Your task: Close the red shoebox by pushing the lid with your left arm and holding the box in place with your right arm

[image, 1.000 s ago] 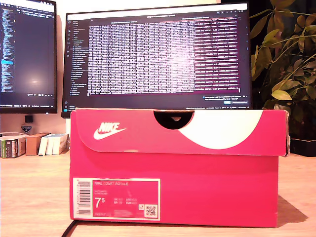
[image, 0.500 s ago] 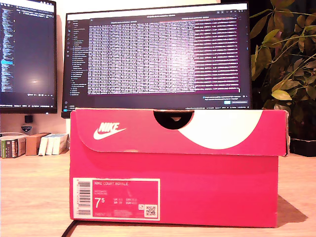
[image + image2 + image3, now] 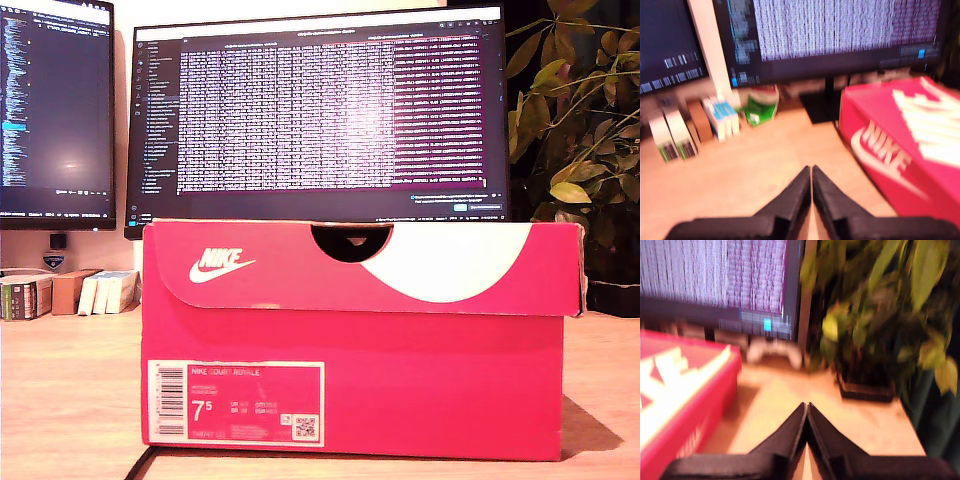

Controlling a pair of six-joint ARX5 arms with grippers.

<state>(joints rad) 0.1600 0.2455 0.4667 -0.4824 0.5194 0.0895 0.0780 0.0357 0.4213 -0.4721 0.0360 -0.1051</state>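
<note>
Now | red shoebox lid down | my first gripper, my second gripper: jaws together, beside box, apart.

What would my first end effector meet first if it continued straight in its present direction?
Probably nothing soon: my first end effector, shut, points over bare table toward the monitor, with the red shoebox beside its line. Blur leaves depth unclear.

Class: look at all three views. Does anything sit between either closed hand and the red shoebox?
Nothing visible does. Bare wooden table lies between my first hand and the shoebox, and between my second hand and the shoebox. The lid already sits down on the box.
</note>
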